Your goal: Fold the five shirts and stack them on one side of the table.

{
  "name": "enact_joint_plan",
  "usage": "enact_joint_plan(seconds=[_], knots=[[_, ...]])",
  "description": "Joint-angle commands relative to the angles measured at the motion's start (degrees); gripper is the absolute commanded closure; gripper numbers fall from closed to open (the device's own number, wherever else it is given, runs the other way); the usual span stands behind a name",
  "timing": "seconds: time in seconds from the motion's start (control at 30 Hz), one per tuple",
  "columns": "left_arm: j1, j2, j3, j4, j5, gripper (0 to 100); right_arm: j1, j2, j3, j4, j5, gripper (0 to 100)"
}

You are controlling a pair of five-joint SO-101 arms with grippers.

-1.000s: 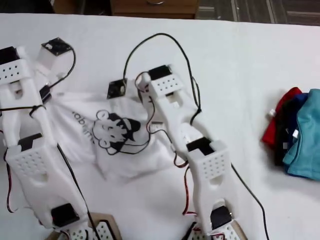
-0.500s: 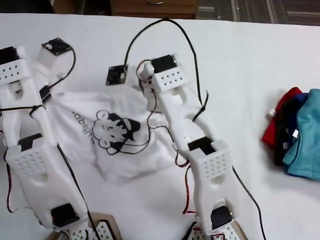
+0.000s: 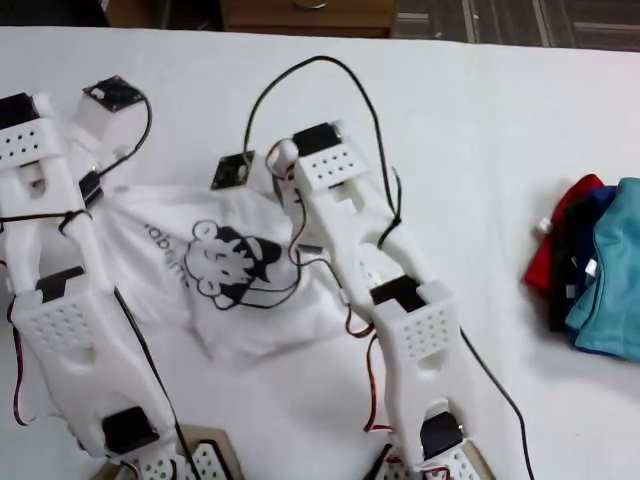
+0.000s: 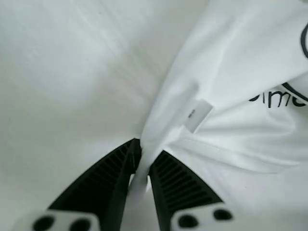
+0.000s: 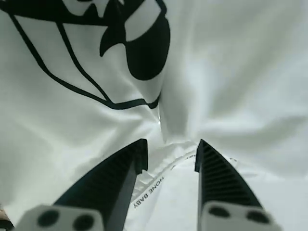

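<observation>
A crumpled white shirt (image 3: 250, 318) with a black cartoon print lies on the table's left half. At the shirt's left edge, my left gripper (image 4: 143, 154) is shut on a fold of the white shirt (image 4: 240, 57), next to a small label (image 4: 198, 115). My right gripper (image 5: 169, 149) stands open just over the white shirt (image 5: 72, 110) beside the print, and a printed hem lies between its fingers (image 5: 120, 178). In the high view the right arm's wrist (image 3: 325, 165) is at the shirt's far right corner, and the left arm (image 3: 60, 250) runs along the shirt's left side.
Folded shirts lie at the table's right edge: red (image 3: 560, 245), dark blue (image 3: 580, 260) and teal (image 3: 612, 270). White tablecloth (image 3: 480, 120) covers the table. Black and red cables (image 3: 310, 75) loop above the right arm. A wooden cabinet (image 3: 305, 15) stands beyond the far edge.
The right arm's wrist swung a little toward the far side, then came back nearer the shirt's corner; its cable loop shifted with it. The left arm and the shirt stayed put.
</observation>
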Motion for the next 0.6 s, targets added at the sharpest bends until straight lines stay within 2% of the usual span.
enact_joint_plan(seconds=[0.0,0.17,0.37,0.57], knots=[[-0.53,-0.44,-2.59,0.79,-0.18,98,-1.36,-3.82,-0.09,0.48,0.0,82.0],[-0.53,-0.44,-2.59,0.7,-0.18,98,-1.27,-3.74,2.02,-0.75,0.26,81.9],[-0.53,-0.44,-2.59,0.88,-0.18,98,-1.19,-3.74,8.44,-8.31,0.26,81.9],[-0.53,-0.44,-2.59,0.97,-0.18,98,-0.57,-3.47,8.79,-12.79,1.14,81.9]])
